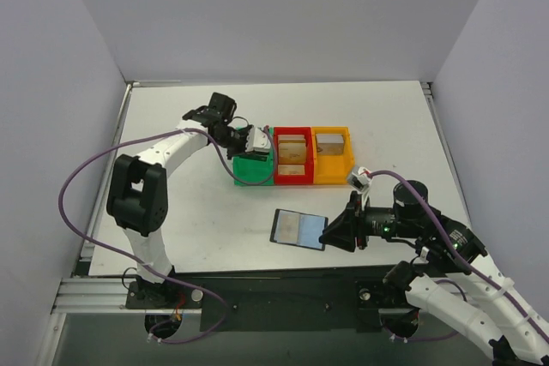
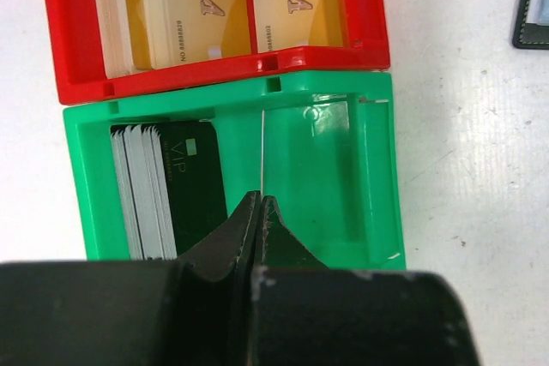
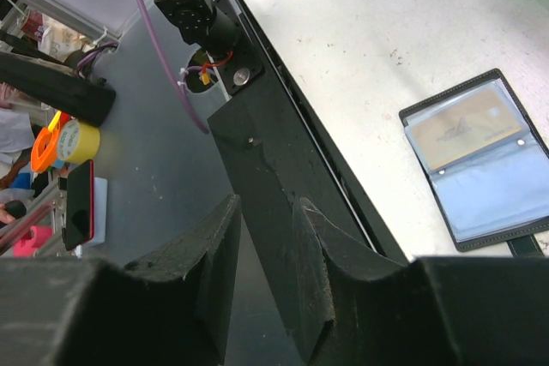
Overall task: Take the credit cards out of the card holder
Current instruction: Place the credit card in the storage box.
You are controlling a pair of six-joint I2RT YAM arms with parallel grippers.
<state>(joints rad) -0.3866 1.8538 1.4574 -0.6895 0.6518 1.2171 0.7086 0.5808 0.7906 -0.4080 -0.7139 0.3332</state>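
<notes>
- The card holder (image 1: 298,229) lies open on the worktop (image 1: 197,212), with a tan card (image 3: 463,130) showing in one pocket.
- The right gripper (image 3: 266,212) is just right of the card holder, narrowly parted and empty. It likely needs to aim squarely at that pocket's open edge.
- The left gripper (image 2: 260,212) is beyond the card holder, over the green bin (image 2: 343,177). It is pinched shut on what looks like a thin card (image 2: 262,152); best released low in the bare compartment.

Bins (image 1: 293,157) green, red, orange; card holder (image 1: 299,230) blue-grey, black-edged.
</notes>
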